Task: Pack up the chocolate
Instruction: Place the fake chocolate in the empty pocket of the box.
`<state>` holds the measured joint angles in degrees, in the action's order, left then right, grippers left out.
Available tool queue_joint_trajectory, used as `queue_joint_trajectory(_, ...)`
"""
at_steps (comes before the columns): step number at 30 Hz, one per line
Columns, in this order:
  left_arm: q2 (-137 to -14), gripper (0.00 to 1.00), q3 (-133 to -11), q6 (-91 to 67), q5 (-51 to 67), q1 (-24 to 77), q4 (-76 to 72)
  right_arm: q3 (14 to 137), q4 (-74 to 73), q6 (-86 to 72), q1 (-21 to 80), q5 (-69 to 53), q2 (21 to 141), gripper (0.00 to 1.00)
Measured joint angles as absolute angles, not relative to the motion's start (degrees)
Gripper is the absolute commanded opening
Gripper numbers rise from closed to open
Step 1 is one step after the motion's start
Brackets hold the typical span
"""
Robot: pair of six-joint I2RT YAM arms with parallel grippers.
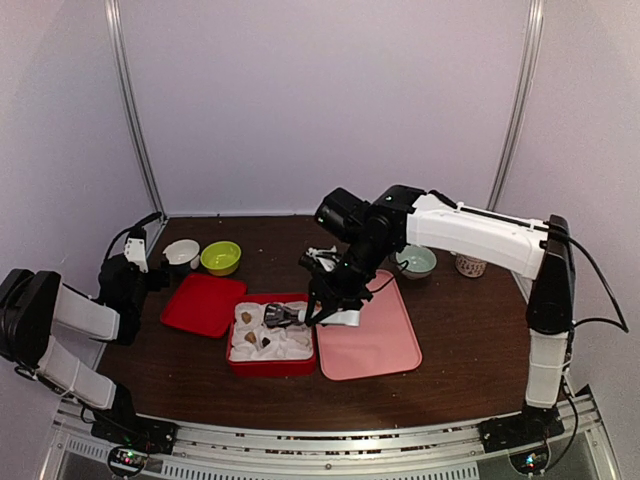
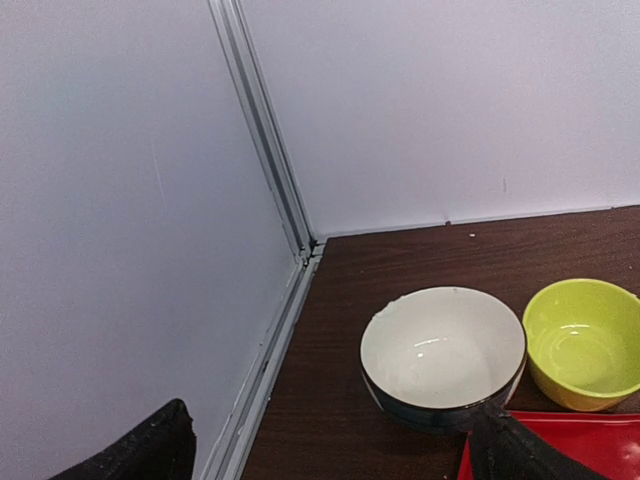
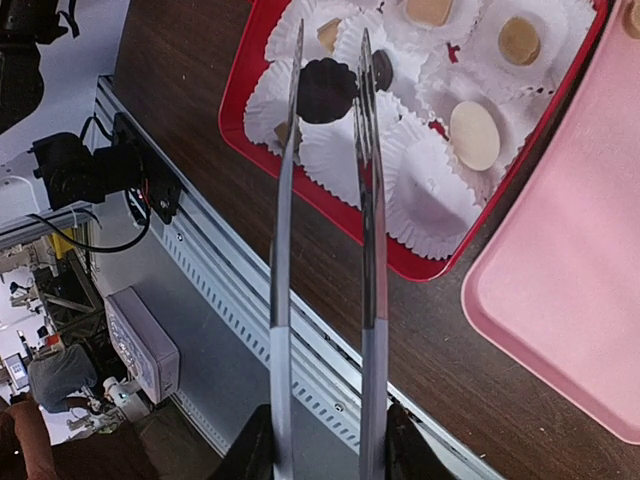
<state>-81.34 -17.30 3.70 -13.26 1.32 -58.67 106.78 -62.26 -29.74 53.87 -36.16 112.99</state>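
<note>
My left pincer (image 2: 330, 450) hangs at the far left with its fingers spread wide and nothing between them, to the left of the white bowl (image 2: 442, 350) and the yellow-green bowl (image 2: 582, 345). Both bowls look empty. The red lid (image 1: 205, 303) lies just in front of them.

Next comes the red box (image 3: 335, 205), lined with white paper cups (image 3: 420, 195). My right pincer (image 3: 325, 450) is closed partway around the handles of the metal tongs (image 3: 365, 250). The blade tips pinch one dark chocolate (image 3: 326, 88) above the cups, near the middle of the box.

The grip worries me. Only the very ends of two smooth blades touch the piece, so it could twist and drop out, landing in a cup that is already filled or on the table. If I squeeze harder I may crack it. The cups look flimsy, and a low blade tip could drag one or fold it.

The held piece is round, nearly black, with a fluted edge. A cream disc (image 3: 474, 135) and a light brown round (image 3: 519, 40) sit in cups beside it, while several cups are empty.

The pink tray (image 3: 570, 300) lies to the right.
</note>
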Motion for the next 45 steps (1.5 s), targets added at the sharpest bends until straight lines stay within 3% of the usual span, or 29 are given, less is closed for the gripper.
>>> queue_joint_trajectory(17, -81.34, 0.98, -17.3, 3.7, -13.26, 1.32, -58.67, 110.08, -66.67, -29.1, 56.62, -41.1, 119.59, 0.28)
queue_joint_trajectory(45, -81.34, 0.98, -17.3, 3.7, -13.26, 1.32, -58.67, 110.32, -69.32, -27.94, 56.66, -40.14, 119.72, 0.35)
